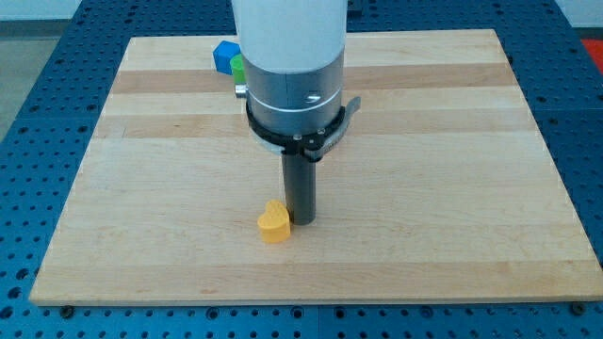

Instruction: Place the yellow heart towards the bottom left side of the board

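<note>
The yellow heart point(274, 223) lies on the wooden board point(141, 188), near the view's bottom edge and a little left of centre. My tip point(302, 220) stands just to the heart's right, touching it or nearly so. The rod rises from there to the arm's grey and white body, which fills the top middle of the view.
A blue block point(224, 56) and a green block point(237, 65) sit close together near the board's top edge, partly hidden behind the arm's body. A blue perforated table point(38, 75) surrounds the board.
</note>
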